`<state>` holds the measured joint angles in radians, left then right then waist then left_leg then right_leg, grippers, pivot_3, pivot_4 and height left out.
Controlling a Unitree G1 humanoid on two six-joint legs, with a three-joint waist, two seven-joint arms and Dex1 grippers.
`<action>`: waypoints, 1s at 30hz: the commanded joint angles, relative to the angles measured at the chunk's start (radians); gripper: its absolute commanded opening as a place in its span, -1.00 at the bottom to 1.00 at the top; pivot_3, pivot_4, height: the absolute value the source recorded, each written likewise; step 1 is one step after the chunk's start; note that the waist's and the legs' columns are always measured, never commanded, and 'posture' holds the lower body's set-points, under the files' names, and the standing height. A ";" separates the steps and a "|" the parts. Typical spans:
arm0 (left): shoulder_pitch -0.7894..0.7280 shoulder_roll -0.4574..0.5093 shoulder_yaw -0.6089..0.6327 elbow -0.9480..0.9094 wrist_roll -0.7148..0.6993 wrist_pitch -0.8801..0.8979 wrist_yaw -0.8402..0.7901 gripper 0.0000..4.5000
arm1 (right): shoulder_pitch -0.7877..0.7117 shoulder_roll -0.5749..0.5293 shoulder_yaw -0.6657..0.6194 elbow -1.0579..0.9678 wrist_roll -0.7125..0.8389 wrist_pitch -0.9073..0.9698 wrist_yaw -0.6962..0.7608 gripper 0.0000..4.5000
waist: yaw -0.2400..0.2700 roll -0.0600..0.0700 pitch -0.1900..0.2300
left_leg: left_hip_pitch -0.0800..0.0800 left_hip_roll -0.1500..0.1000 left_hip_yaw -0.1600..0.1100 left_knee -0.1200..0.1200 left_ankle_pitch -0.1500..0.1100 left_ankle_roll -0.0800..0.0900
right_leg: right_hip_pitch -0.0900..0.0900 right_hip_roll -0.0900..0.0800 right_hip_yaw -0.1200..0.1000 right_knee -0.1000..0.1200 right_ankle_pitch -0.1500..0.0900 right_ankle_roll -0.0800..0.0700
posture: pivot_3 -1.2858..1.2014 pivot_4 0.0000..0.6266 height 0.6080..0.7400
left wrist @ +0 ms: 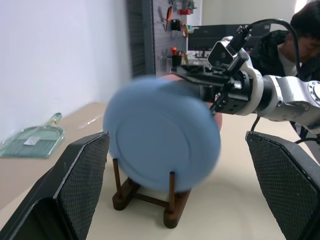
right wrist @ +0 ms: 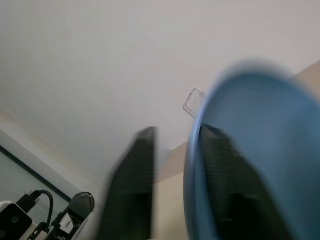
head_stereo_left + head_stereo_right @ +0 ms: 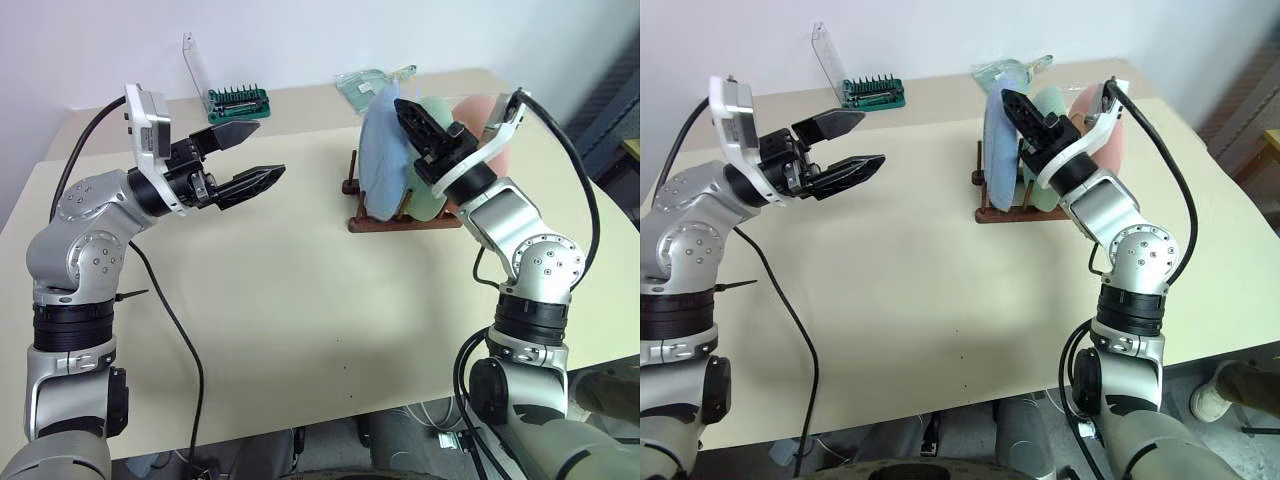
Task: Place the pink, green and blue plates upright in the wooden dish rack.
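Blue plate [image 3: 382, 160] stands upright in the wooden dish rack [image 3: 400, 220]; my right gripper [image 3: 418, 128] seems slightly parted at its rim, left gripper [image 3: 253, 153] wide open.

Lighting up evenly and brightly from overhead, casting only soft faint shadows on the table [image 3: 300, 300] under the rack [image 3: 400, 222]. Showing sharp in both eye views, no glare. Smearing with motion blur on the blue plate [image 1: 162, 132] in the left wrist view. Blurring heavily in the right wrist view, plate rim and fingers [image 2: 135, 185] out of focus.
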<state>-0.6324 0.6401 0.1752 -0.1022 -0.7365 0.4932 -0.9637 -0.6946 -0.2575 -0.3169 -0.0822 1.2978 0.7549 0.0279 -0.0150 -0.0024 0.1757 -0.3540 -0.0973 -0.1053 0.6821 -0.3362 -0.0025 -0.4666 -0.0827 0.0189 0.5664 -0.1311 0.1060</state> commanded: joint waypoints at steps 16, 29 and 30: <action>-0.022 0.008 0.021 -0.029 -0.018 0.006 0.000 1.00 | -0.068 -0.038 0.022 -0.158 -0.142 -0.097 0.168 0.98 | -0.001 0.000 0.000 | 0.000 0.000 0.000 0.000 0.000 0.000 | 0.000 0.000 0.000 0.000 0.000 0.000 | 0.03 -0.52 1.00; 0.191 0.109 -0.039 -0.129 0.066 -0.078 -0.194 1.00 | 0.316 -0.477 0.026 -0.432 -0.290 -0.191 0.878 0.98 | 0.002 0.000 0.000 | 0.002 0.000 0.002 0.000 -0.003 0.006 | 0.003 0.000 0.000 -0.004 0.000 0.000 | 0.03 -0.52 1.00; 0.217 0.119 -0.032 -0.135 0.072 -0.089 -0.210 1.00 | 0.350 -0.504 0.017 -0.426 -0.322 -0.221 0.925 0.98 | 0.003 0.000 0.000 | 0.003 0.001 0.002 0.000 -0.004 0.006 | 0.003 0.000 0.000 -0.004 0.000 0.000 | 0.03 -0.52 1.00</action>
<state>-0.4195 0.7395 0.1225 -0.2038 -0.6702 0.4396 -1.1468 -0.3511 -0.7449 -0.2755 -0.4820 1.0074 0.5761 0.8930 -0.0124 -0.0029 0.1754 -0.3497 -0.0959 -0.1027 0.6825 -0.3398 0.0039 -0.4622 -0.0822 0.0185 0.5623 -0.1313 0.1059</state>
